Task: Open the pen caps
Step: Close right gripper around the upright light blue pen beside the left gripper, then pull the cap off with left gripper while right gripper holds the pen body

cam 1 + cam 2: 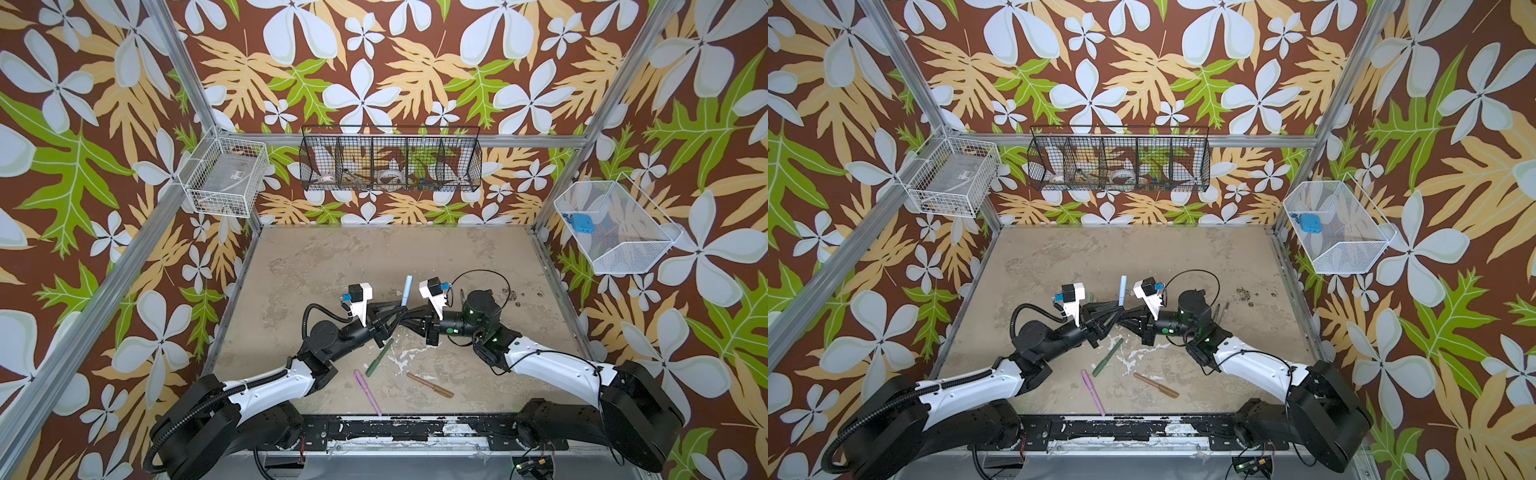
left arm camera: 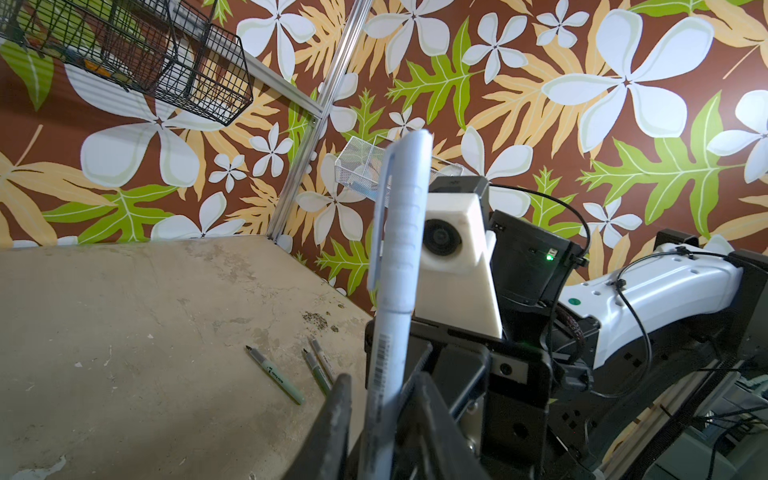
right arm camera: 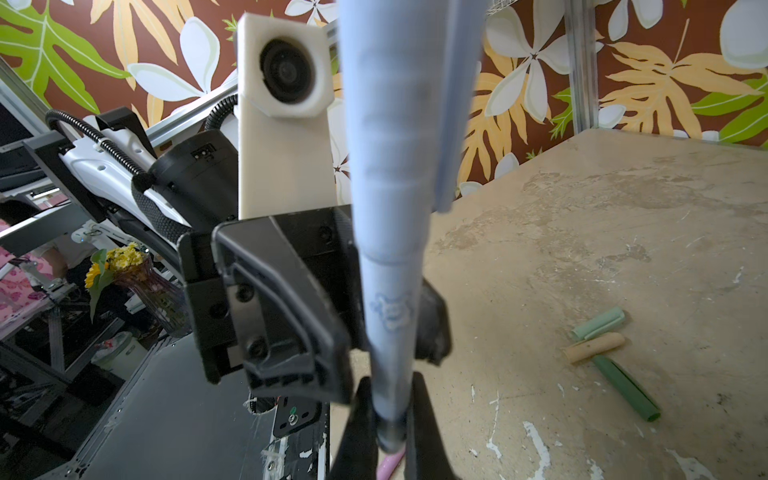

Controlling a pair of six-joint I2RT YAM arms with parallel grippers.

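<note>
A light blue pen [image 1: 407, 291] [image 1: 1122, 293] stands upright above mid-table between both grippers, its light blue cap [image 2: 401, 232] [image 3: 390, 124] on top. My right gripper [image 1: 411, 316] [image 3: 390, 386] is shut on the pen's lower end. My left gripper [image 1: 395, 318] [image 2: 382, 386] stands open around the barrel [image 2: 384, 365], with a small gap beside one finger. A green pen [image 1: 379, 357], a pink pen [image 1: 368, 392] and a brown pen [image 1: 430, 385] lie capped on the table nearer the front.
Three uncapped pen bodies [image 2: 274, 376] lie to the right behind the right arm. Loose caps, light green [image 3: 598, 324], beige [image 3: 594, 347] and dark green [image 3: 627, 388], lie to the left. Wire baskets [image 1: 390, 158] hang on the walls.
</note>
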